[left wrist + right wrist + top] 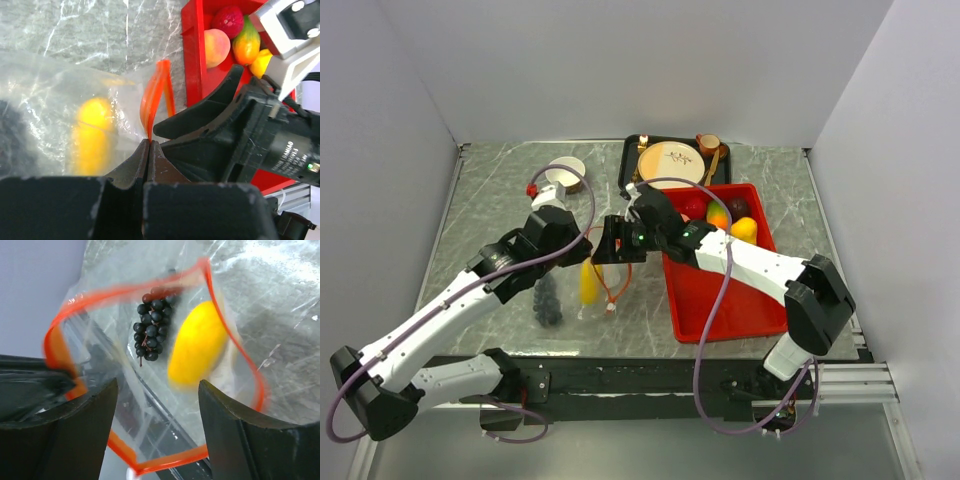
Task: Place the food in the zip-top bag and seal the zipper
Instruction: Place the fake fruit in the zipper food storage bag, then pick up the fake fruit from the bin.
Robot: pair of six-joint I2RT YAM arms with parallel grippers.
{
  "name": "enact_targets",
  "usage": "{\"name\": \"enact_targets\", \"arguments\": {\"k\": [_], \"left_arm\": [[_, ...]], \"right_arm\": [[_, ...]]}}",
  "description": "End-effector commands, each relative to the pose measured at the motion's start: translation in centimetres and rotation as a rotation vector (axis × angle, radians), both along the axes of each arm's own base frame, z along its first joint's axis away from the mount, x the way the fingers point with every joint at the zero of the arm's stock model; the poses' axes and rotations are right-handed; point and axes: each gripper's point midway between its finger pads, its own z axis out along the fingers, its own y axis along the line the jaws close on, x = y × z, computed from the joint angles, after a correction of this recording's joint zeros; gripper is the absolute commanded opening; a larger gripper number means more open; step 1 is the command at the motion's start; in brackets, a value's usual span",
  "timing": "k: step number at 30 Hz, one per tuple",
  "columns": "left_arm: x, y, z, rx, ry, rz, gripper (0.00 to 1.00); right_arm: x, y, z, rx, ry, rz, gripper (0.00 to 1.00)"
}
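The zip-top bag (568,305) lies on the table with its mouth held up and wide open. Inside it are a dark grape bunch (152,330) and a yellow banana-like piece (197,347), also seen through the plastic in the left wrist view as a yellow blur (92,135). My left gripper (148,142) is shut on the orange-red zipper (156,90) at the rim. Right over the mouth, my right gripper (157,400) is open with nothing between its fingers. The peach (216,47), bumpy red fruit (229,21), mango (246,44) and lemon (261,62) lie in the red tray (720,290).
A dark plum (738,207) also lies in the red tray. Behind it a black tray (632,160) carries a cream plate (670,160) and a cup (708,143). A small white bowl (565,173) stands at the back left. My two arms are close together above the bag.
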Motion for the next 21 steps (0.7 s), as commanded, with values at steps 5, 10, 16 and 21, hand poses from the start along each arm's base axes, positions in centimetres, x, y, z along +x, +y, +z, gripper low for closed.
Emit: {"name": "enact_targets", "arguments": {"k": [5,10,16,21], "left_arm": [[0.0,1.1,2.8,-0.046,-0.072,0.049,0.02],[-0.1,1.5,2.7,-0.034,-0.070,0.056,0.02],[0.2,1.0,2.5,-0.037,-0.068,0.048,0.02],[0.2,1.0,2.5,-0.034,-0.065,0.044,0.01]], "right_arm": [[3.3,-2.9,4.9,-0.005,-0.128,-0.160,0.74],[4.2,-9.2,7.9,-0.038,-0.300,-0.336,0.86],[5.8,-18.9,2.1,-0.273,-0.217,-0.578,1.00],[6.0,-26.5,-2.9,-0.402,-0.092,-0.764,1.00]]}}
